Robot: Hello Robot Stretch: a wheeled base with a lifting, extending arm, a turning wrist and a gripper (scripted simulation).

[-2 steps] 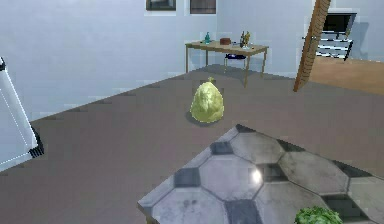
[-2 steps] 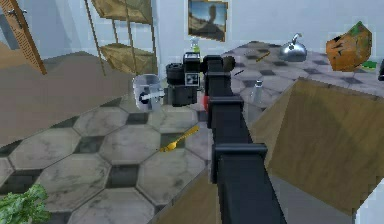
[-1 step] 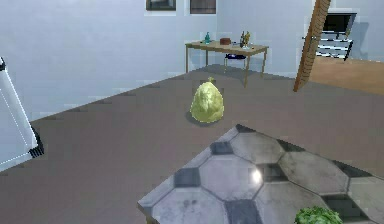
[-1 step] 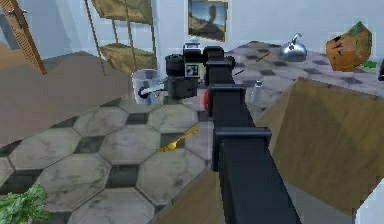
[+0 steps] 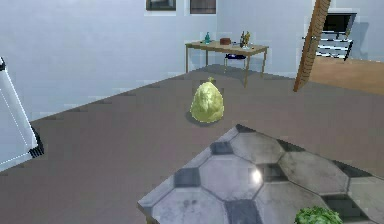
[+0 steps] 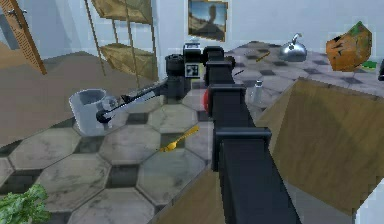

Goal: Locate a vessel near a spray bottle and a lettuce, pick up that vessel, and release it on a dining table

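Note:
A pale grey vessel with a round rim stands on the hexagon-tiled counter at the arm side view's left. The dark arm rises from the bottom edge, with two white marked squares at its far end. Left of them the gripper reaches to the vessel, its thin fingers ending at the vessel's side. I cannot tell whether it holds anything. A leafy green lettuce lies at the counter's near left corner and appears again as lettuce at the forward view's bottom edge.
A yellow utensil, a small shaker, a metal kettle and an orange-brown block lie on the counter. Across open floor ahead sit a yellow-green bag and a wooden table bearing small things, with a doorway right of it.

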